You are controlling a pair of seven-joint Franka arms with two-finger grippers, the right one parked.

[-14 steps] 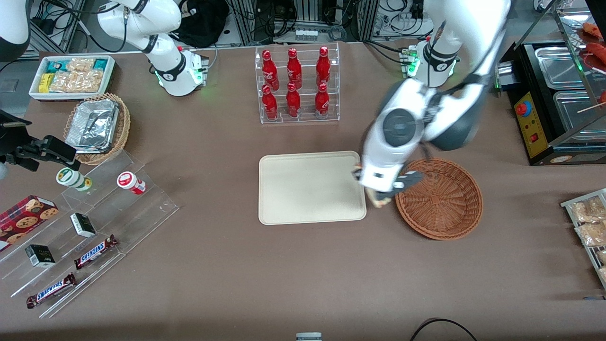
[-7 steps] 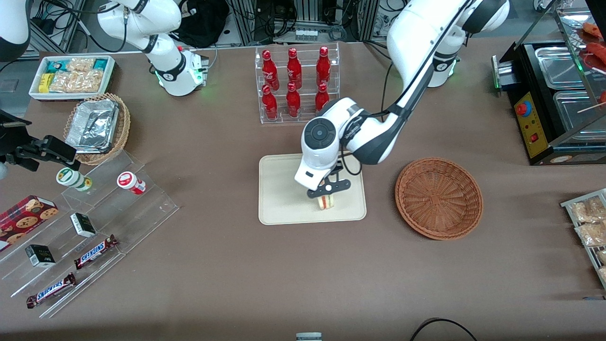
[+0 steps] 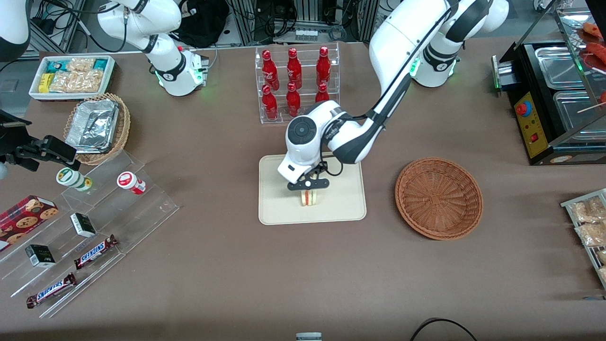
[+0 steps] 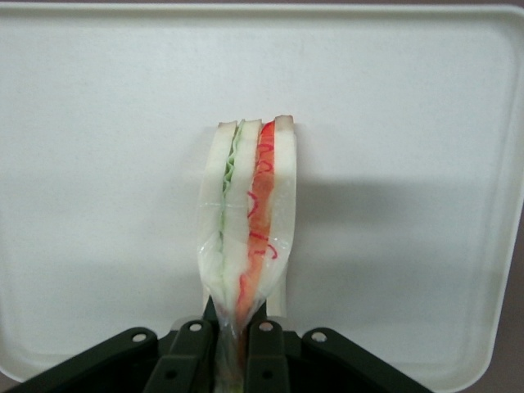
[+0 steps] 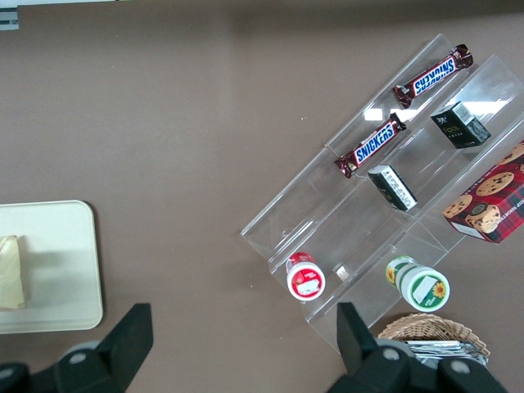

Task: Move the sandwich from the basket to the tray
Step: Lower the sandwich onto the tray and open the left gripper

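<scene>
Hand [image 3: 310, 191] clamped on the sandwich [image 4: 246, 221] (filling edge upright), held over the middle of the tray [image 3: 279, 208]; basket [image 3: 439, 197] well apart on the bench [image 3: 213, 265].

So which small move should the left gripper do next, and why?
Probably lower slightly, then open. The gripper is shut on the sandwich above the tray, and the basket is already empty. Whether the sandwich touches the tray is unclear.

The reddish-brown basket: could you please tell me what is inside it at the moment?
Nothing shows in the basket; its whole woven floor is visible. The sandwich is over the tray, clamped in the gripper.
</scene>
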